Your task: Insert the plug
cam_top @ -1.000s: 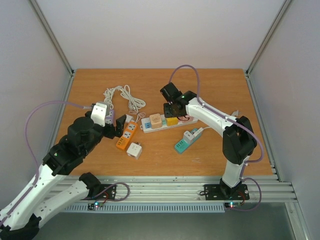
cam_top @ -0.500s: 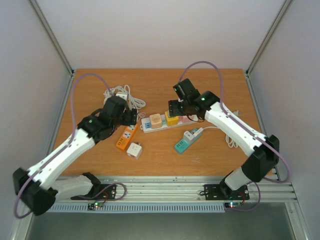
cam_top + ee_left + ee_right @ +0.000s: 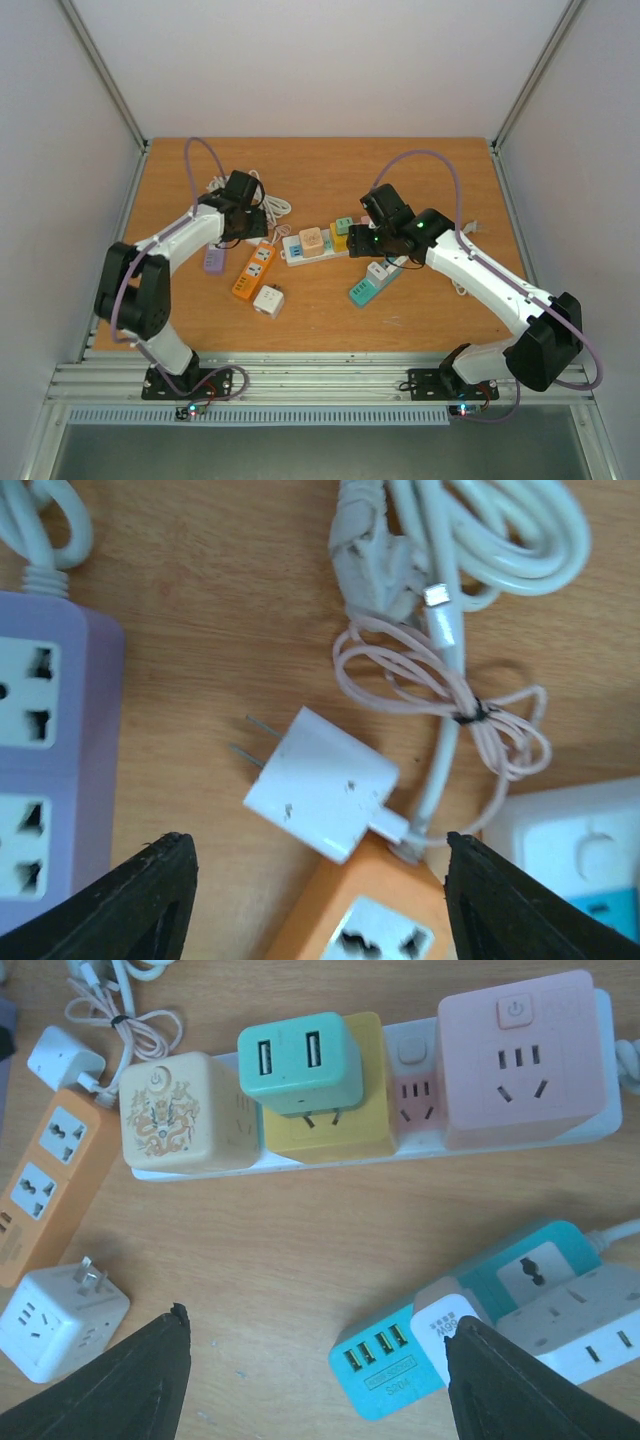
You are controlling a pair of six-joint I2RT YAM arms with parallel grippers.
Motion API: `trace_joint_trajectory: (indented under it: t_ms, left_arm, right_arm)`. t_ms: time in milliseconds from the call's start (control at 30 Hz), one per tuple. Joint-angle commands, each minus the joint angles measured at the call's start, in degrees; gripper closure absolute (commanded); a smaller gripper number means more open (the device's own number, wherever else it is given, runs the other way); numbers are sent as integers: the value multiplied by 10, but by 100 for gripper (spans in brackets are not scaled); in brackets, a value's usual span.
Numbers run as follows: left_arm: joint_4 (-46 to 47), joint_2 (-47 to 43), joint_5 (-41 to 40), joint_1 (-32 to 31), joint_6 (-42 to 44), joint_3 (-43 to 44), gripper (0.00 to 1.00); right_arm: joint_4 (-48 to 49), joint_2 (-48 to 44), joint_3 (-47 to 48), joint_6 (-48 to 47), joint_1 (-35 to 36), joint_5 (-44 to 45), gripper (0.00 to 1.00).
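Observation:
A small white plug (image 3: 320, 785) with two bare prongs lies flat on the wood, its tail end resting on the tip of an orange strip (image 3: 375, 920). My left gripper (image 3: 315, 880) hovers over it, open, one finger on each side and neither touching. My right gripper (image 3: 318, 1345) is open over bare wood with nothing in it. It sits just in front of the white power strip (image 3: 420, 1045). A green USB adapter (image 3: 300, 1060) stands plugged onto a yellow block (image 3: 325, 1125) on that strip. From above, the left gripper (image 3: 252, 222) and right gripper (image 3: 362, 243) sit well apart.
A purple strip (image 3: 45, 780) lies left of the white plug, with white and pink cables (image 3: 450, 695) coiled behind it. The white power strip also carries a beige cube (image 3: 185, 1110) and a pink block (image 3: 520, 1055). A teal USB strip (image 3: 400, 1365) and a white cube adapter (image 3: 60, 1325) lie nearer me.
My left arm swung from the near left up to the cables and its jaws narrowed somewhat. My right gripper opened and drew back from the power strip, leaving the green adapter on it.

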Motion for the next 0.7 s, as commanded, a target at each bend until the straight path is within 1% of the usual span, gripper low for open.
trace_joint_trajectory:
  t_ms: [0, 67, 200, 433, 500, 567, 667]
  left_arm:
    - [12, 59, 64, 22, 21, 43, 34]
    - [5, 77, 72, 24, 29, 54, 35]
    - [4, 100, 68, 24, 38, 60, 34]
    - [-7, 137, 47, 24, 23, 70, 29]
    - [-6, 146, 46, 24, 23, 73, 29]
    - [-4, 152, 50, 24, 21, 75, 30]
    - [-2, 158, 53, 24, 20, 75, 35]
  right_arm:
    - [27, -16, -4, 18, 11, -31, 31]
    - [26, -17, -4, 20, 14, -32, 33]
    - [29, -20, -8, 26, 15, -33, 34]
    - [31, -16, -9, 28, 16, -33, 34]
    - [30, -14, -9, 29, 17, -32, 34]
    - [31, -13, -8, 28, 18, -32, 34]
    - [31, -11, -9, 30, 19, -31, 34]
